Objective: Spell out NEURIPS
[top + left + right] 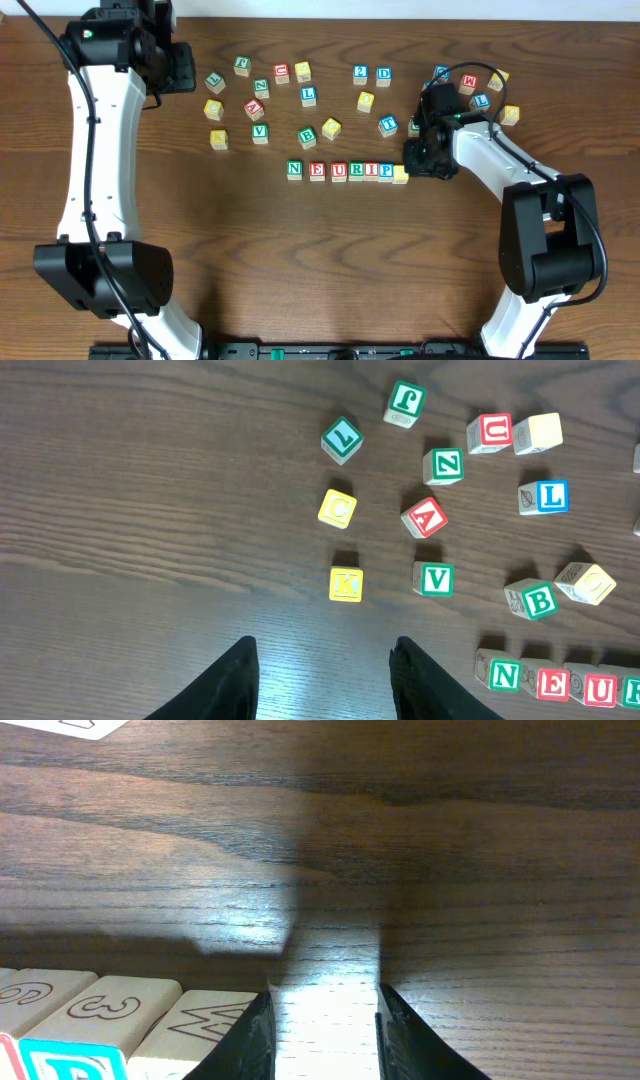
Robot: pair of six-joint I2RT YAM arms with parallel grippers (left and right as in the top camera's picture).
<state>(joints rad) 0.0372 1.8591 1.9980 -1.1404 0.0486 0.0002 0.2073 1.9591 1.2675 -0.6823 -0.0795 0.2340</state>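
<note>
- NEURIPS (340, 171) reads left to right in 1 straight row mid-worktop in the overhead view: green N, red E, red U, green R, red I, blue P (386, 171). A yellow cube (400, 175) follows, its letter too small to read. The 7 cubes sit side by side, with small gaps between N, E and U.
- Loose cubes lie scattered beyond the row, away from the arm bases. The left wrist view reads green J (406, 402), blue L (550, 495), yellow C (338, 508), red A (427, 517), yellow K (346, 583), green V (436, 578) and green B (538, 600).
- Only the overhead view shows a blue 2 (360, 72) and a blue D (384, 75) side by side.
- The left wrist view catches just the start of the row at its lower right edge: N, E, U and part of R.
- Only the right wrist view shows the bare wooden sides at the row's end, with carved marks like a 3 and a W. A corner of P's blue face sits below the 3.
- The right fingers (258, 1035) stand partly apart with nothing between them; only glare-lit worktop (450, 870) shows in the gap. 1 of them stands right against the W-carved side of the yellow cube.
- The left fingers (240, 680) stand apart above bare worktop and hold nothing, with K just ahead of them.
</note>
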